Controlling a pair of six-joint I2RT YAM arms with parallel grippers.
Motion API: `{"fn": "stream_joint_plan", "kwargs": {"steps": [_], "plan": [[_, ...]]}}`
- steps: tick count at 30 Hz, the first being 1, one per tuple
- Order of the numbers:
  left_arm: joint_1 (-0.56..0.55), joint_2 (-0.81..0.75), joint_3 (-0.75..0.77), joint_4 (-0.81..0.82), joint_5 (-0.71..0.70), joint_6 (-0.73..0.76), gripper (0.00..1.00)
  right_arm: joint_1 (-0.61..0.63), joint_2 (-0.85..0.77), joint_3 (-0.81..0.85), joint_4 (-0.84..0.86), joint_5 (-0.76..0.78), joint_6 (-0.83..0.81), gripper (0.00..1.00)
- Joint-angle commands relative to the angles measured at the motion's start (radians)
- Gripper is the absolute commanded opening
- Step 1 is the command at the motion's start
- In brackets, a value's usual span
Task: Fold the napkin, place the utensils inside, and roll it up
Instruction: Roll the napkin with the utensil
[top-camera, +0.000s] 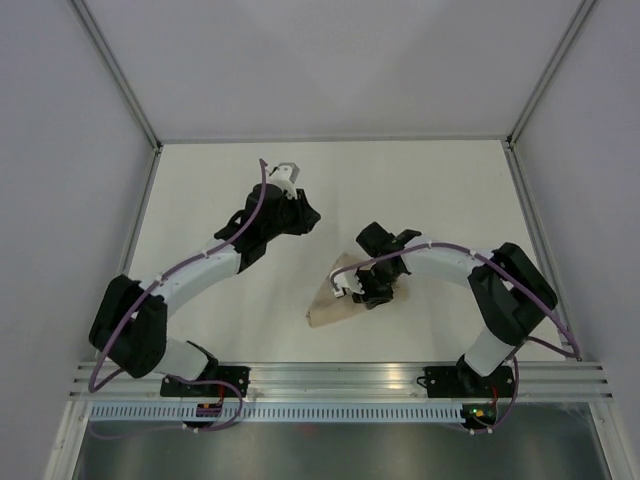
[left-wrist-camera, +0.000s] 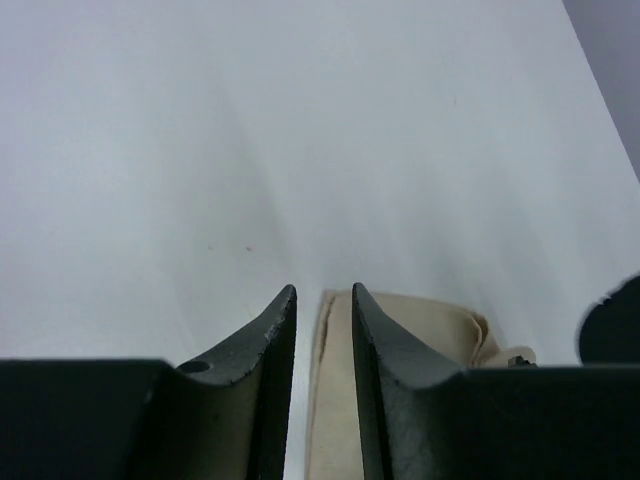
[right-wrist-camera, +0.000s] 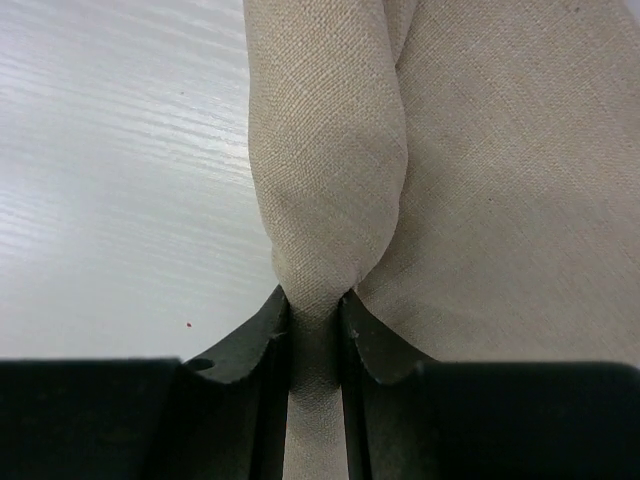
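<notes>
Holds a thick fold of the napkin (right-wrist-camera: 470, 180) in the right gripper (right-wrist-camera: 315, 295), the black fingers (right-wrist-camera: 265, 340) closed against the cloth from both sides and squeezing it narrow at the tips. Shows, just beyond the pinch, a rounded tan tube of woven fabric running away from the wrist camera, with a broader flat layer lying against it on the right. Shows bare white table (right-wrist-camera: 110, 180) to the left of the fold.

Carries the left gripper (left-wrist-camera: 323, 287) above the table and apart from the cloth, its two dark fingers (left-wrist-camera: 272, 340) parted by a narrow gap with nothing between them. Frames, through that gap and well past the tips, one end of the napkin lying on the table, its layered edges bunched toward the right. Catches a dark piece of the right arm (left-wrist-camera: 612, 322) at the right edge of that view, just beside the cloth.

Seen from the top camera, lies as a tan wedge near the middle of the table, toward the right arm's side, narrow at its near-left end and broadening under the right gripper. Bends the right arm inward over it from the right; stretches the left arm (top-camera: 200, 270) toward the far centre, wrist well apart from the napkin. Along the near edge of the table, a metal rail (top-camera: 340, 372).
</notes>
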Motion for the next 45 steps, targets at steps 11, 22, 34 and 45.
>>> {"fn": "stream_joint_plan", "kwargs": {"steps": [11,22,34,45], "plan": [[-0.175,-0.463,-0.166,0.116,-0.404,0.405,0.35,-0.215,0.562,0.393,-0.702,-0.186,-0.25,0.19],[-0.623,-0.349,-0.364,0.325,-0.473,0.707,0.44,-0.22,0.669,0.492,-0.688,-0.182,-0.127,0.18],[-0.837,0.103,-0.278,0.466,-0.335,0.815,0.47,-0.221,0.683,0.476,-0.62,-0.167,-0.064,0.18],[-0.835,0.275,-0.217,0.517,-0.309,0.835,0.52,-0.224,0.685,0.469,-0.6,-0.155,-0.052,0.18]]}}
